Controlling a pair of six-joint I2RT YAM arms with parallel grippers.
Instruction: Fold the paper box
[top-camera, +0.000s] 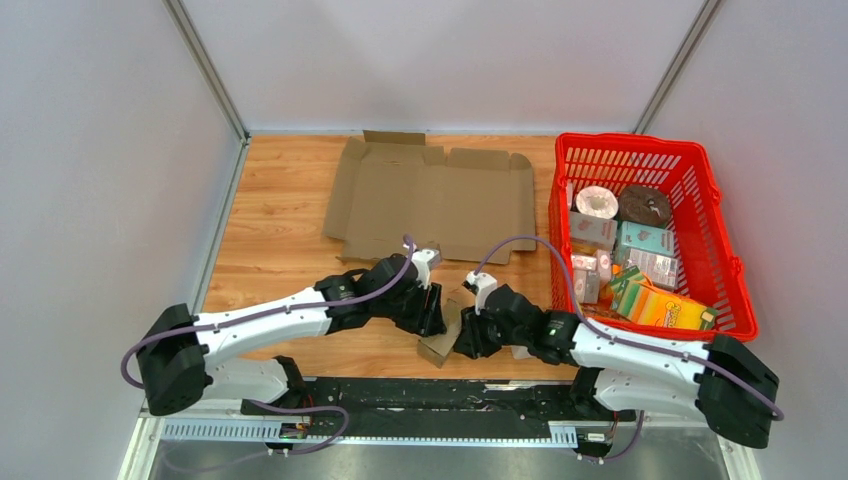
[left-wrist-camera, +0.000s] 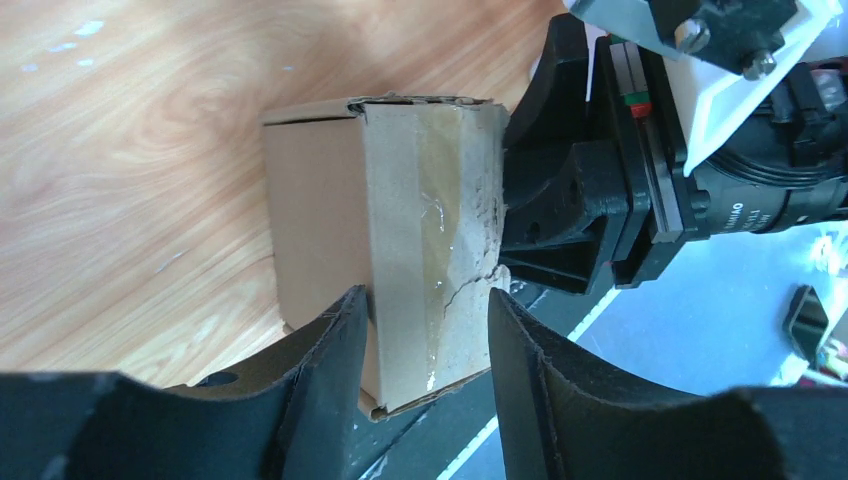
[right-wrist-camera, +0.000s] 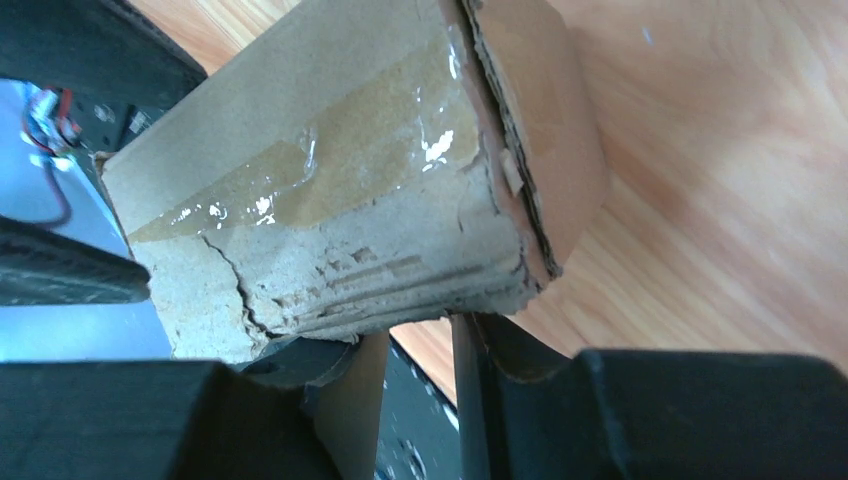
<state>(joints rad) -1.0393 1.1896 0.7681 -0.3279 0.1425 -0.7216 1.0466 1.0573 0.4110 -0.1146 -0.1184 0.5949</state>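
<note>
Paper box (top-camera: 443, 340) is assembled and sits at the near edge of the bench (top-camera: 280, 230), wedged between your two arms. It's tilted, not lying flat on the wood.

Left end effector (top-camera: 432, 308): fingers straddle the box's taped end, one finger (left-wrist-camera: 335, 345) over the side face and the other against the torn edge. It looks part open at the box.

Right end effector (top-camera: 468, 335): comes in from the opposite side, with its tips under the box's lower edge. The right wrist view shows a cardboard flap (right-wrist-camera: 350, 400) standing in the gap next to one finger, with open space toward the other. You can't tell from this whether it's gripping or just touching.

Box condition: clear tape (left-wrist-camera: 440, 200) runs across one face, and the cardboard beside it is cracked and peeled along the edge.

Also on the bench: a flat unfolded cardboard blank (top-camera: 430, 195) at the far side, well apart from the box, and a red basket (top-camera: 630, 160) of assorted packaged items on the right.
</note>
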